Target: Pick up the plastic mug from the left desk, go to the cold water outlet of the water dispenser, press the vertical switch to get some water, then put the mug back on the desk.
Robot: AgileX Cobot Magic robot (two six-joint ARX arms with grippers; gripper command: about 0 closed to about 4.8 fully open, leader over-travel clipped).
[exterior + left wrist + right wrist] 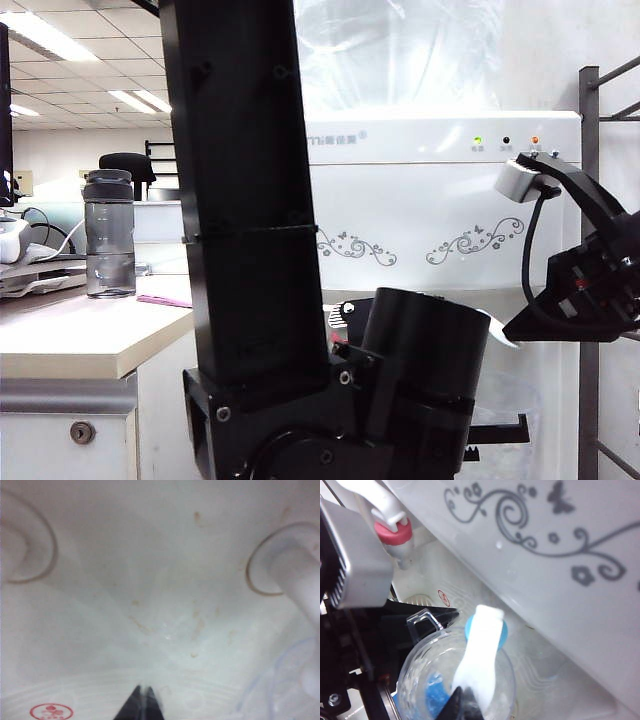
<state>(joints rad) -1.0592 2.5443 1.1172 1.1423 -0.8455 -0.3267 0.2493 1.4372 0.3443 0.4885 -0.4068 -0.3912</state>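
A: Report the current step, largest item first.

B: The water dispenser (440, 200) fills the view ahead of both my hands. The desk (90, 335) lies off to my left, carrying the grey bottle (109, 233) among other things. The mug (455, 680) sits under the blue-collared cold outlet (470, 628), directly below my right gripper (462, 700). My left gripper (144, 692) is inside the tap recess with its fingers together; judging by the dark fingers at the mug's handle in the right wrist view, it is pinching the handle.

A: And the right gripper?

B: Its tips read as together, resting against the white lever (480, 650) of the cold tap. The pink-collared hot tap (392, 532) stands well apart beyond it.

A: Step in hand?

B: Filling. I cannot tell whether water is flowing.

A: Next move?

B: Keep the mug level beneath the outlet, hold pressure on the lever until enough water is drawn, then release before withdrawing towards the desk.
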